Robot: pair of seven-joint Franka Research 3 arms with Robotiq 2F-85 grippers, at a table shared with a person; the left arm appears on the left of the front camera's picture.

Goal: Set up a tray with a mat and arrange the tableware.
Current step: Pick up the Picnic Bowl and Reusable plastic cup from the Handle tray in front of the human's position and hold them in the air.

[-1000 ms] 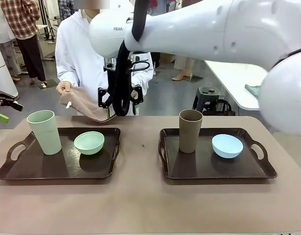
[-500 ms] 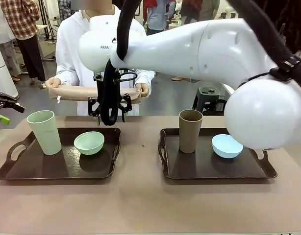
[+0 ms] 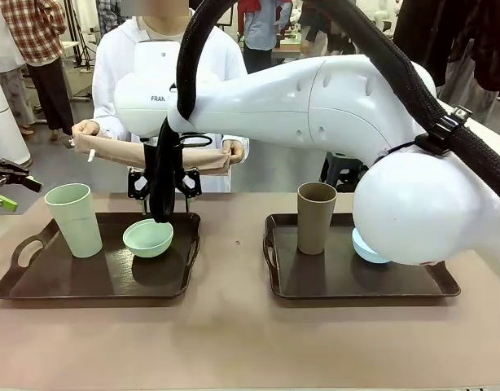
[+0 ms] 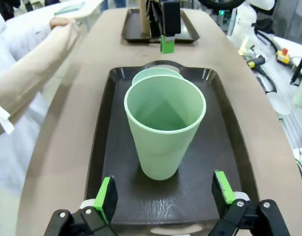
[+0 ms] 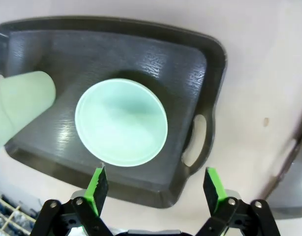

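Two dark trays lie on the table. The left tray (image 3: 38,285) carries a mint green tumbler (image 3: 73,218) and a mint green bowl (image 3: 148,237). On the right tray (image 3: 413,281) stand a brown tumbler (image 3: 316,217) and a pale blue bowl (image 3: 364,247), half hidden behind my right arm. My right gripper (image 3: 160,195) reaches across and hangs open well above the table behind the mint bowl (image 5: 121,122), fingers (image 5: 98,183) clear of its rim. My left gripper (image 4: 165,194) stands open low at the tray's end, facing the mint tumbler (image 4: 165,128). A person holds a beige mat (image 3: 152,153) in a long narrow strip between both hands.
The person stands at the far side behind the left tray, with the mat stretched over the table's far edge. Bare tabletop (image 3: 234,326) lies between the trays and in front of them. Other people and furniture stand farther back.
My right arm has swung left and down, from beside the person's hands to behind the mint bowl. The person has stretched the mat out in a long narrow strip between both hands.
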